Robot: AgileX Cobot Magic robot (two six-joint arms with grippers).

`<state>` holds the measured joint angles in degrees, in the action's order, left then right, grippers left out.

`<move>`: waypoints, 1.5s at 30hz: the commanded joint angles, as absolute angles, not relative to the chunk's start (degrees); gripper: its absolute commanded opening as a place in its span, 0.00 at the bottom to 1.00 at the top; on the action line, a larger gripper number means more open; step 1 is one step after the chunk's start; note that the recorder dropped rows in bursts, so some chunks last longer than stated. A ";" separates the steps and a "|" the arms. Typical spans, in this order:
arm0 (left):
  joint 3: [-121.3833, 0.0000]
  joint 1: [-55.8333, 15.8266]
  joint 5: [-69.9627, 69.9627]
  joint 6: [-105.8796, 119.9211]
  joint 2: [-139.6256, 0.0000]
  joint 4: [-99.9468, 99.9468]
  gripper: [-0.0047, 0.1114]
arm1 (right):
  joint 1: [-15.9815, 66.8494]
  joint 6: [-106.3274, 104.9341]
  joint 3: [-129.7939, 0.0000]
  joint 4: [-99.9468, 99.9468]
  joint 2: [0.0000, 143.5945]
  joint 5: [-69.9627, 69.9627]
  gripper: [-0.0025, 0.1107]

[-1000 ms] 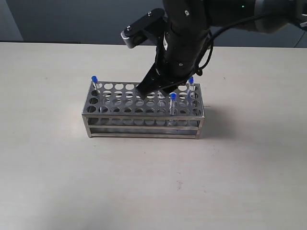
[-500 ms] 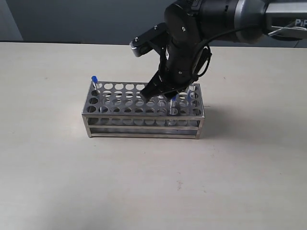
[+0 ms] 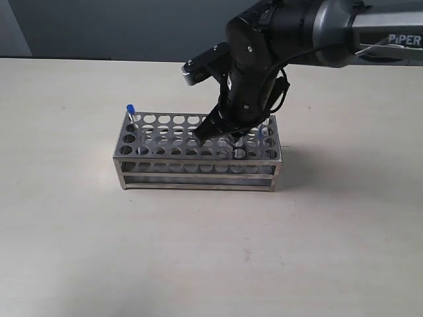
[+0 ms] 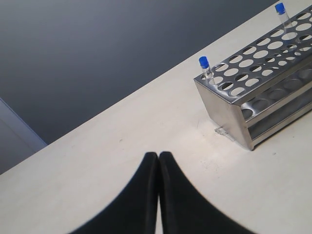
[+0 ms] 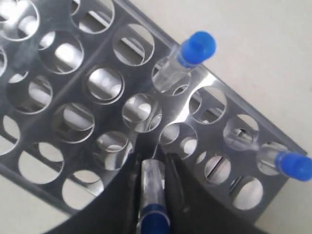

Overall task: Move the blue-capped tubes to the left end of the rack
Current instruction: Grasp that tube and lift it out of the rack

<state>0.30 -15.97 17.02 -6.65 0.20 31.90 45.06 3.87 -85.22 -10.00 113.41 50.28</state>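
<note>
The steel rack [image 3: 198, 168] stands mid-table. One blue-capped tube [image 3: 130, 109] sits in its far left corner hole. My right gripper [image 3: 218, 140] reaches down over the rack's right half, hiding the tubes there. In the right wrist view this gripper [image 5: 152, 163] is shut on a blue-capped tube [image 5: 152, 183] still standing in the rack [image 5: 87, 105]. Two more blue-capped tubes [image 5: 195, 48] [image 5: 292, 165] stand in holes nearby. My left gripper [image 4: 159, 155] hovers shut and empty over bare table, off the rack's [image 4: 226, 109] end, where a corner tube [image 4: 204, 62] shows.
The pale table [image 3: 198, 251] spreads around the rack on all sides. A dark wall [image 3: 99, 26] runs behind its far edge. Most of the rack's holes are vacant.
My right gripper has come down onto the rack's right half and its fingers have closed from partly open onto a tube. The far-left tube has stayed put.
</note>
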 commanded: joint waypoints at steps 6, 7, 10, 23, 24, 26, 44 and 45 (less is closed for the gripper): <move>0.00 -16.18 16.60 -6.93 0.00 31.87 0.05 | 44.78 3.48 -87.27 -10.76 102.81 54.95 0.02; 0.00 -16.18 16.60 -6.93 0.00 31.87 0.05 | 44.78 3.27 -87.27 -10.16 102.06 55.05 0.02; 0.00 -16.18 16.60 -6.93 0.00 31.87 0.05 | 45.33 1.71 -87.27 -9.45 99.99 54.91 0.02; 0.00 -16.18 16.60 -6.93 0.00 31.87 0.05 | 47.56 -17.38 -113.80 11.05 116.86 61.40 0.02; 0.00 -16.18 16.74 -6.93 0.00 31.78 0.05 | 47.82 -17.38 -116.15 11.05 118.53 62.69 0.02; 0.00 -16.18 16.74 -6.93 0.00 31.78 0.05 | 48.10 -17.90 -120.22 11.26 121.36 64.81 0.02; 0.00 -16.18 16.74 -6.93 0.00 31.78 0.05 | 50.39 -18.42 -132.29 11.92 132.78 68.19 0.02; 0.00 -16.18 16.74 -6.93 0.00 31.78 0.05 | 50.39 -18.42 -132.29 11.95 133.05 68.19 0.02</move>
<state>0.30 -15.97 17.02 -6.65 0.20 31.90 50.52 -18.03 -131.93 12.84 132.64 68.03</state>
